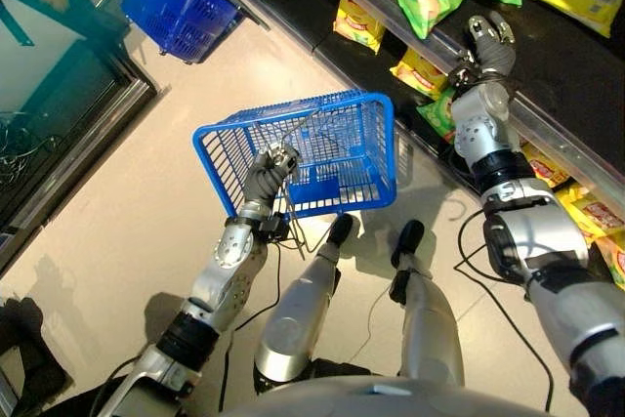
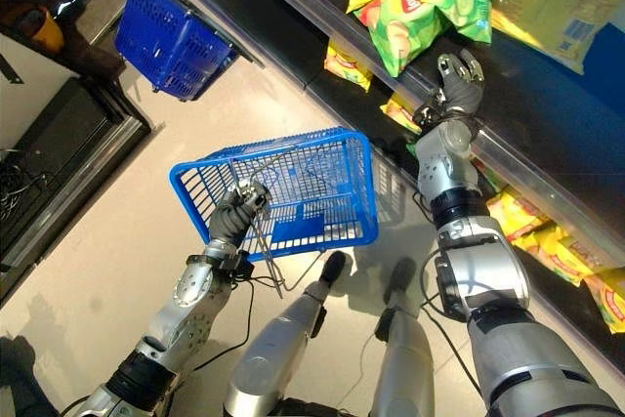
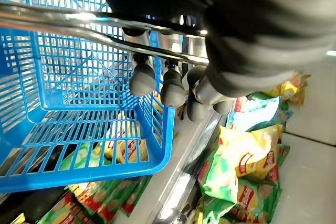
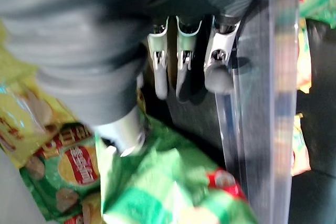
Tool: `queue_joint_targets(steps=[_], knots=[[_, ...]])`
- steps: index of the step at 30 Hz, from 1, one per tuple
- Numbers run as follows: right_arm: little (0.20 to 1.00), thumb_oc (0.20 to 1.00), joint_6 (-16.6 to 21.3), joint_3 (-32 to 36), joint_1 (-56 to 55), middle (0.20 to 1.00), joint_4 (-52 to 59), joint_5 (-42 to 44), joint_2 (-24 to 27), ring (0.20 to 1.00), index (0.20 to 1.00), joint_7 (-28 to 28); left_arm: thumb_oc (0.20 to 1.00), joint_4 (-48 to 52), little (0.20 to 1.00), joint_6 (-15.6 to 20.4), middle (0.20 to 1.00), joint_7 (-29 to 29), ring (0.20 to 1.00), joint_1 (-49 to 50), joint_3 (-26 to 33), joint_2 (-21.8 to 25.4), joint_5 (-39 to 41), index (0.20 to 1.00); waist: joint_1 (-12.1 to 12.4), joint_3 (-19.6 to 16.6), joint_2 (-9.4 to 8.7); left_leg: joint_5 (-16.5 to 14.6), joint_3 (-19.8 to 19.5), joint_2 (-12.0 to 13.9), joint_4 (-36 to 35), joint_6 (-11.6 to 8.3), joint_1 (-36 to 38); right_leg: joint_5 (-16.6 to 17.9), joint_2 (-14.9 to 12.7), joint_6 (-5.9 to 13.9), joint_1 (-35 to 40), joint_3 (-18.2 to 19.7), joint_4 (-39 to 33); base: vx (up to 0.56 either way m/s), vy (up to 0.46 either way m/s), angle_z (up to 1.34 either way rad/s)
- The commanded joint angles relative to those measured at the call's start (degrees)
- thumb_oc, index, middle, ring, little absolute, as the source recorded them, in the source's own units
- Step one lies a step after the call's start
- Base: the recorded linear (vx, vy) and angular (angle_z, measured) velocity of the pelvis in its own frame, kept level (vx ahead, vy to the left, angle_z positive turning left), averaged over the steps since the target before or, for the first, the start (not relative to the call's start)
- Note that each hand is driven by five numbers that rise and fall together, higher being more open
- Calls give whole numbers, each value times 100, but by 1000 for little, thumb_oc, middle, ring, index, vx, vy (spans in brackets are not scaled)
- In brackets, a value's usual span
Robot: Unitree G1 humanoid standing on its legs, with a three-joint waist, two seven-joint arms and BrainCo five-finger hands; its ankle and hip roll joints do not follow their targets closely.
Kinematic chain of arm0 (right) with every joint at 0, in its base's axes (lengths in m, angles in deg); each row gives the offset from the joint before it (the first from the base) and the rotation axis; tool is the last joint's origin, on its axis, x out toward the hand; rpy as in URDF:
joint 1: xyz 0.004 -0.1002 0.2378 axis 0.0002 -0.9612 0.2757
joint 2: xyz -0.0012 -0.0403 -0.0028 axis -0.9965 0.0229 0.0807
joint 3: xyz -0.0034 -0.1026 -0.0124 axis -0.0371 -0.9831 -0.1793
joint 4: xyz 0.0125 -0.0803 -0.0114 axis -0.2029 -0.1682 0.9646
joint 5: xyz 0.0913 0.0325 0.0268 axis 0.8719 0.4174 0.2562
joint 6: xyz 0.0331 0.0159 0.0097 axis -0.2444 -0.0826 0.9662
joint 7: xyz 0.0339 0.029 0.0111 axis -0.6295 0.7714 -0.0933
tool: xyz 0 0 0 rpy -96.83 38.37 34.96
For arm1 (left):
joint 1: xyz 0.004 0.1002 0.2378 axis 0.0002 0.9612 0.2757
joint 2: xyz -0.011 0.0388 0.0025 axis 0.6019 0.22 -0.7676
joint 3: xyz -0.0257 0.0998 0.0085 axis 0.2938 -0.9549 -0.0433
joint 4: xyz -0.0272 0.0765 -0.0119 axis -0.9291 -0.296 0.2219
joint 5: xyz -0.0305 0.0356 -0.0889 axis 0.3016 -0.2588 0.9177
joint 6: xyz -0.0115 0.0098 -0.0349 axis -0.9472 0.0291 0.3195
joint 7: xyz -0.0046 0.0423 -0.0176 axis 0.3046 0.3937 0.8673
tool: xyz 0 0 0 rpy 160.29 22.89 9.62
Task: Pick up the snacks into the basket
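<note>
At shelf edge, right robot hand (image 2: 457,83) open, empty, green snack bag (image 4: 173,192) just beside its thumb; may crush/slip. Left robot hand (image 1: 272,169) curled round basket handle (image 3: 79,22).

Pale beige smooth floor (image 1: 117,231), glossy w/ soft reflections. Dark tiered store shelving (image 1: 547,56) runs diagonally along the right side, fronted by a clear plastic shelf-edge strip (image 4: 257,103). Dark-framed glass cabinet door (image 1: 59,114) at left, w/ teal reflections. Second dark-blue plastic mesh basket (image 1: 181,7) stands on floor, beside the shelving's far end.
</note>
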Motion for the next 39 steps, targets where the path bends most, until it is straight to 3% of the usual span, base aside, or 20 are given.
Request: queue_joint_targets(steps=[1, 4, 12, 19, 25, 39], knots=[[1000, 1000, 60, 49, 122, 1000, -192, -32, 305, 1000, 1000, -187, 200, 1078, 200, 686, 200, 13, 200, 84, 278, 66, -81, 200, 36, -291, -45, -306, 139, -38, 55, -84, -35, -776, -212, 567, 534, 228, 109, 0, 0, 0], [1000, 1000, 95, 154, 285, 1000, -454, -7, 398, 1000, 1000, -357, 200, 1085, 200, 674, 200, -50, 200, 59, 254, 73, -99, 200, 31, -334, -36, -292, 115, -42, 16, -86, -3, -783, -225, 569, 565, 212, 85, 0, 0, 0], [1000, 1000, 83, -49, 257, 1000, -323, 177, 166, 1000, 1000, -81, 200, 1029, 200, 723, 200, -80, 200, -22, 312, 71, -163, 200, 27, -347, -101, -317, 110, -48, 14, -81, 23, -742, -245, 582, 604, 207, 40, 0, 0, 0], [1000, 1000, 220, -21, 151, 1000, 148, 1378, -122, 1000, 1000, 542, 200, 1021, 200, 709, 200, 57, 200, 2, 296, 33, -65, 200, 61, -290, -115, -382, 59, -64, 74, -82, 22, -815, -265, 565, 648, 185, 73, 0, 0, 0], [1000, 1000, 345, 90, 182, 1000, 240, 1712, -153, 1000, 1000, 628, 200, 968, 200, 699, 200, 137, 200, -13, 257, 13, 32, 200, 125, -291, -73, -385, -9, -109, 107, -84, 3, -841, -320, 571, 684, 124, 98, 14, -5, 4], [1000, 1000, 291, 232, 995, 1000, -445, 1837, 707, 1000, 1000, 528, 200, 971, 200, 717, 200, 337, 200, -31, 193, 188, 132, 200, 471, -390, 99, -365, -290, -236, 137, -88, -69, -907, -459, 608, 782, -123, 117, 22, -16, 12]])
